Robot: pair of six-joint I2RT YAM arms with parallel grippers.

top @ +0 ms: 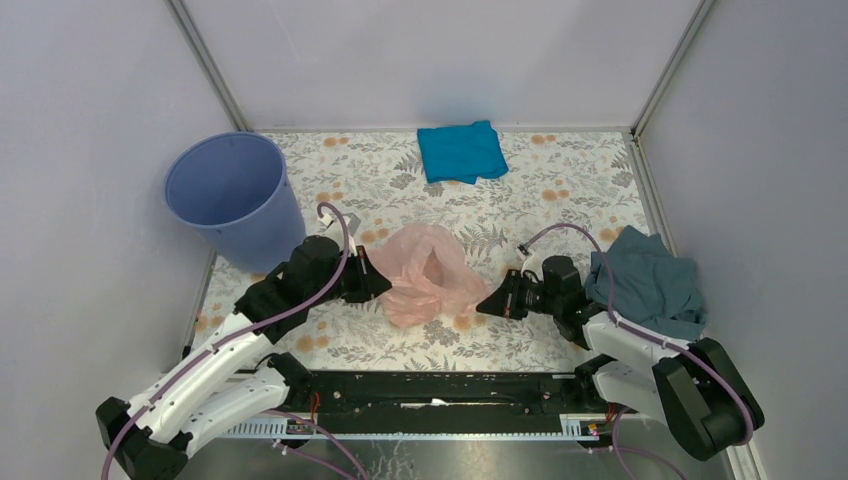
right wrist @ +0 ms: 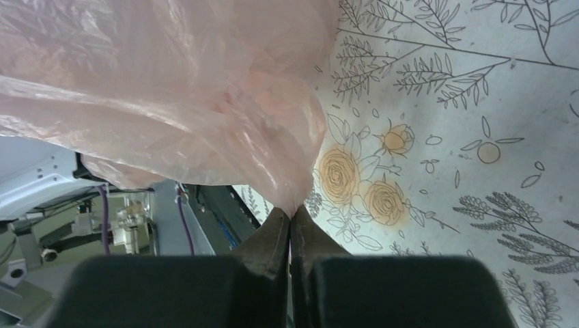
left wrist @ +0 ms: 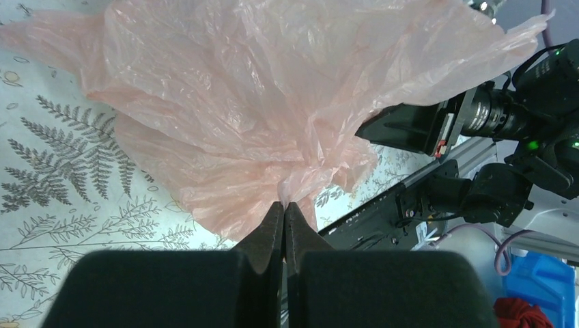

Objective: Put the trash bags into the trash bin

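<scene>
The pale-pink trash bag (top: pixel 428 272) lies bunched in the middle of the floral table, between my two grippers. My left gripper (top: pixel 383 283) is shut on the bag's left edge; in the left wrist view (left wrist: pixel 285 203) the film (left wrist: pixel 259 102) is pinched at the fingertips. My right gripper (top: pixel 487 305) is shut on the bag's right edge; in the right wrist view (right wrist: pixel 292 210) the bag (right wrist: pixel 171 89) is drawn into a point between the tips. The lavender-blue trash bin (top: pixel 236 198) stands upright at the far left, empty as far as I can see.
A bright blue folded cloth (top: pixel 461 151) lies at the back centre. A grey-blue cloth (top: pixel 648 281) is heaped at the right, beside the right arm. White walls close the table on three sides. The black rail (top: pixel 440 392) runs along the near edge.
</scene>
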